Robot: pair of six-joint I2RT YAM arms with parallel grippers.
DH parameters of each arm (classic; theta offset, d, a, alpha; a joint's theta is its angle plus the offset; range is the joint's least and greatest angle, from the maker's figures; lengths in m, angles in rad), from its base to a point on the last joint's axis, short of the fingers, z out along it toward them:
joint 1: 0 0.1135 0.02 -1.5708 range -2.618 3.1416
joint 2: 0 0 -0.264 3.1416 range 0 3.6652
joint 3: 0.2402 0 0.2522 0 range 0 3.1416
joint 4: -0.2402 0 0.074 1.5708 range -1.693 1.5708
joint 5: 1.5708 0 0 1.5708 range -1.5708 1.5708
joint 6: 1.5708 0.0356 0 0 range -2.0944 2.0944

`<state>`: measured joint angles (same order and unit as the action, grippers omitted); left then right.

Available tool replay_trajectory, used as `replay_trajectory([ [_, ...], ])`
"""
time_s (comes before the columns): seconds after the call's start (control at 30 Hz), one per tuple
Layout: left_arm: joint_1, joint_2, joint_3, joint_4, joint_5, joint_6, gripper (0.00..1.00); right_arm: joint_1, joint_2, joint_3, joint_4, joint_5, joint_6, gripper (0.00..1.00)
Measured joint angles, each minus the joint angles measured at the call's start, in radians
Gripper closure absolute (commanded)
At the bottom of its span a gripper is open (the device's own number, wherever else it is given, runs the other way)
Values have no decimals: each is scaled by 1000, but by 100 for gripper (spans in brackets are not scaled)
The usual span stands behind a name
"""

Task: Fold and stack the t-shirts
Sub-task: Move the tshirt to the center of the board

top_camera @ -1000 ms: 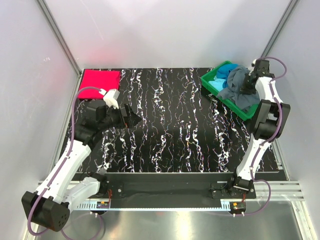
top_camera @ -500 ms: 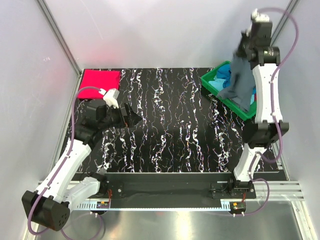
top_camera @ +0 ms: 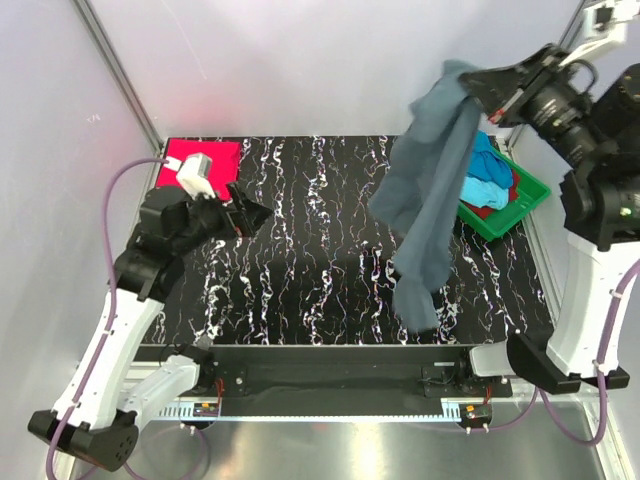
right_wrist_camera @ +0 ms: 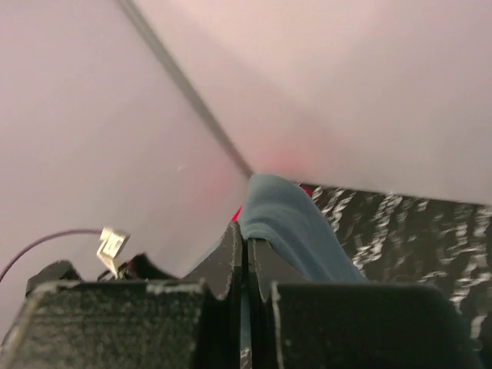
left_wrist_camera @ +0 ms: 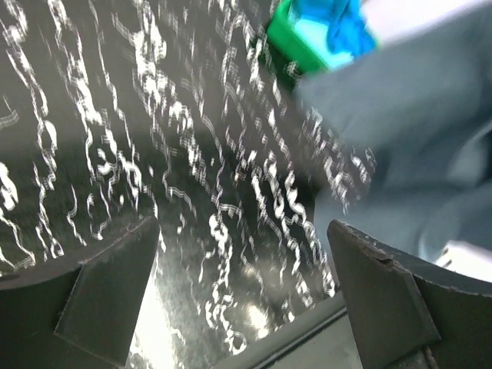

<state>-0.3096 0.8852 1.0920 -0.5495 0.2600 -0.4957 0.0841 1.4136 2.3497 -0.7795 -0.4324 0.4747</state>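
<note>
Right gripper (top_camera: 475,82) is clenched on a small pinch of the slate grey-blue t-shirt (top_camera: 430,190), up high at the far right. The shirt hangs from that one point as a long twisted bundle over the right half of the table (top_camera: 300,260). I can't tell if its lower end touches the surface.

Left gripper (left_wrist_camera: 242,284) is wide apart and holds nothing. It hovers over the left side, well apart from the hanging shirt. The folded red-pink t-shirt (top_camera: 218,155) lies in the far-left corner. The turquoise t-shirt (top_camera: 488,170) and a red one sit in the green tray (top_camera: 505,222).

Risks as I see them:
- Single-point hold on a thin fold. A fast swing could pull the cloth out of the fingers and drop the shirt in a heap.
- The shirt hangs bunched, sleeves and hem not separated. Set down like this it lands twisted, and the fold comes out crooked.
- If the left gripper reaches into the bundle it may catch two layers or a sleeve, not a clean corner.
- The trailing end could drag on the table and roll under itself as the arm moves left.
</note>
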Motion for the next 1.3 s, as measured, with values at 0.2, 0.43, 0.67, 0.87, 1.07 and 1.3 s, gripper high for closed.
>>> replay_trajectory([
  [0.2,3,-35,48,-52,-42,0,1,71,-56,-453,142,-116,104,100],
  [0.43,3,-5,-66,-87,-40,0,3,130,248,-795,216,-131,133,95],
  [0.67,5,85,-159,-52,34,-13,6,182,673,-476,251,-132,142,95],
  [0.87,5,144,-199,-7,80,-30,8,256,956,8,229,-153,160,49],
  [1.07,5,184,-199,19,102,-37,10,294,1101,393,11,-53,87,35],
  [1.3,4,251,-156,31,108,-35,14,272,658,-315,-102,232,85,25],
])
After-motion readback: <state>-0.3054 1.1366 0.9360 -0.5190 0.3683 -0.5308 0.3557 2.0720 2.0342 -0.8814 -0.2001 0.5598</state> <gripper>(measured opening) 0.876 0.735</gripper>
